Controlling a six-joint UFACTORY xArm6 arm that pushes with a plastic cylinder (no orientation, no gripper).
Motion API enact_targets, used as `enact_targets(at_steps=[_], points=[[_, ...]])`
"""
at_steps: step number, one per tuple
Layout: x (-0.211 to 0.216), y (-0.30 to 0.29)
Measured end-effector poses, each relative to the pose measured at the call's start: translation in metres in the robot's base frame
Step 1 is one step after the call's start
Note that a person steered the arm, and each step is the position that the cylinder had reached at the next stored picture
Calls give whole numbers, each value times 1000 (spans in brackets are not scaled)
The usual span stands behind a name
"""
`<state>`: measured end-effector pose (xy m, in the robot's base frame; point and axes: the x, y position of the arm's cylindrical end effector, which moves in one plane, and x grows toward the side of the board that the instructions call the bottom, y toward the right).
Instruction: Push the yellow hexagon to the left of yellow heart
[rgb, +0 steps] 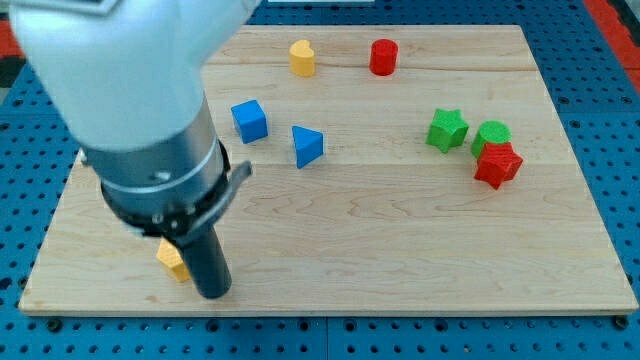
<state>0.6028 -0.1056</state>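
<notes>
A yellow hexagon (172, 260) lies near the board's bottom left, partly hidden by my arm. My tip (212, 293) rests on the board just right of it, touching or nearly so. A yellow heart (302, 58) stands near the view's top, left of centre, far from the tip.
A red cylinder (383, 57) stands right of the heart. A blue cube (249, 121) and a blue triangle (307, 146) sit mid-board. A green star (447, 130), a green cylinder (492, 134) and a red star-like block (498, 164) cluster at the right. My arm's body covers the wooden board's (400, 250) upper left.
</notes>
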Motion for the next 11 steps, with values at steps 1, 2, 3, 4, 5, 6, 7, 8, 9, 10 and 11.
enact_targets(at_steps=[1,2,3,4,5,6,7,8,9,10,11], points=[[-22,-28],[-56,-74],[-68,-104],[-95,-113],[-146,-113],[-196,-114],[-221,-91],[-254,-65],[-270,-31],[-261,-11],[-262,-7]])
